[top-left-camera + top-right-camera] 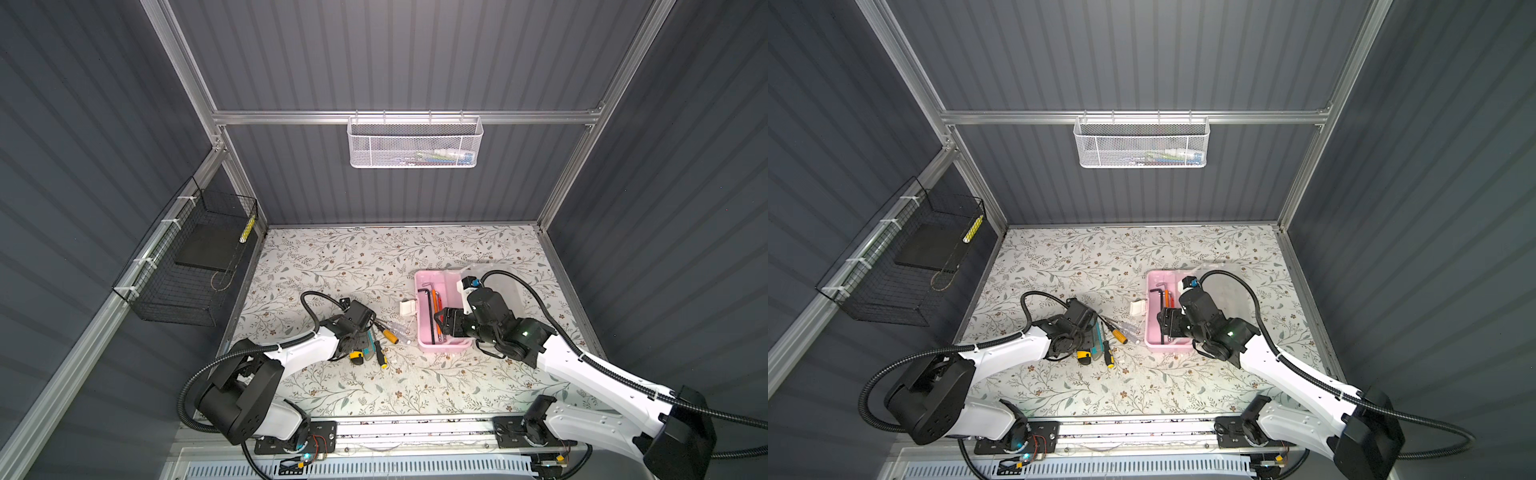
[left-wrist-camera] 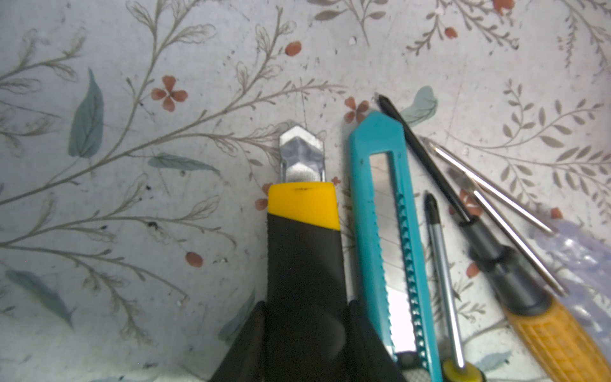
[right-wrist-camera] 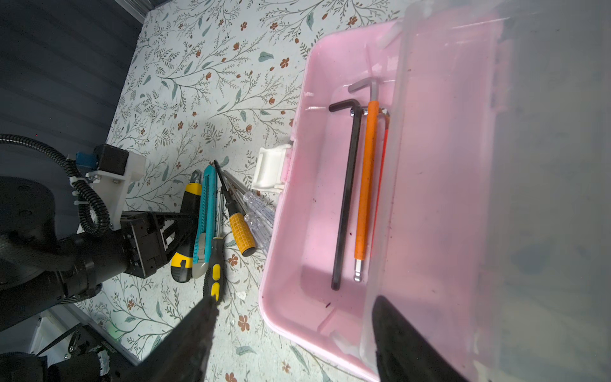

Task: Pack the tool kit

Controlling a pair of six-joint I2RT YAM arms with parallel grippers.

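The pink box [image 1: 424, 291] stands open right of centre, its frosted lid [image 3: 496, 165] swung back and its white latch [image 3: 269, 172] hanging outward. Inside lie a black hex key [image 3: 347, 198] and an orange-sleeved one [image 3: 365, 185]. My right gripper [image 3: 294, 307] is open, hovering above the box. To the left a yellow-and-black utility knife [image 2: 302, 205] lies on the table, with my left gripper [image 2: 305, 304] shut on its black body. Beside it are a teal cutter [image 2: 380, 205], a black-and-yellow screwdriver [image 3: 215, 264], an orange-handled screwdriver [image 3: 243, 236] and clear-handled screwdrivers [image 3: 258, 211].
A white mesh basket [image 1: 411, 143] hangs on the back rail. A black wire basket [image 1: 191, 266] is fixed to the left wall. Grey panelled walls close in the floral tabletop [image 1: 353, 257] on three sides.
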